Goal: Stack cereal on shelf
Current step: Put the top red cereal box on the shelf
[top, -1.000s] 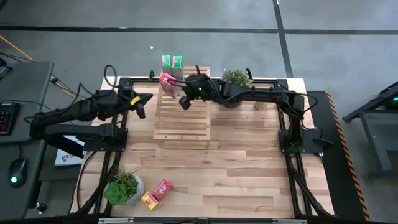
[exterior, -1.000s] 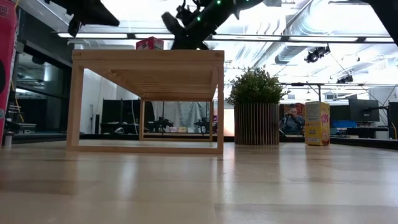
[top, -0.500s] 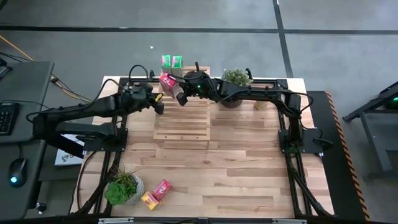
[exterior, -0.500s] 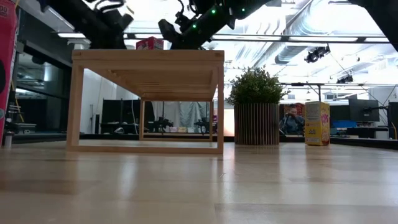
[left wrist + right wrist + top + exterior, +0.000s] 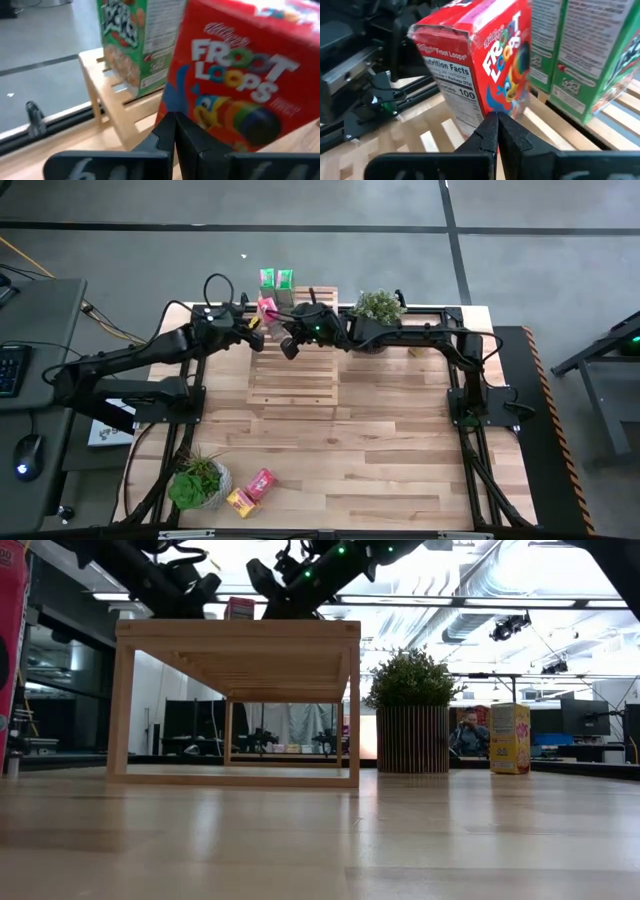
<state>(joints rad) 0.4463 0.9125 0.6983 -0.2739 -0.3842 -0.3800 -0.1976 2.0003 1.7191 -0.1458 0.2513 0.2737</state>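
Note:
A red Froot Loops cereal box [image 5: 267, 309] stands tilted on the far left part of the light-wood slatted shelf [image 5: 296, 365]. Its lower end rests on the slats. Two green cereal boxes [image 5: 277, 278] stand upright on the shelf's far edge behind it. My left gripper [image 5: 174, 118] is shut at the red box [image 5: 240, 75], on its left side. My right gripper [image 5: 495, 118] is shut on the other side, by the box's lower corner [image 5: 487, 107]. In the low view the red box [image 5: 239, 608] shows on top of the shelf between both arms. My left gripper is shut, and its fingertips [image 5: 167, 125] meet the lower edge of the red box's printed front [image 5: 186, 127], coming level from the table's left. The box leans and stands on the slats. My right gripper has its shut fingertips [image 5: 490, 125] at the box's lower corner, coming from the right; whether they touch it I cannot tell.
A potted plant [image 5: 380, 306] and a yellow box [image 5: 418, 348] stand right of the shelf. Near the table's near left corner are another plant [image 5: 197, 482], a red-pink box [image 5: 261, 483] and a yellow box [image 5: 240, 502]. The wide middle of the tabletop [image 5: 380, 450] is bare wood.
My left arm has moved a short way right and down, to the red box on the shelf. My right gripper has shifted slightly toward the left beside the box.

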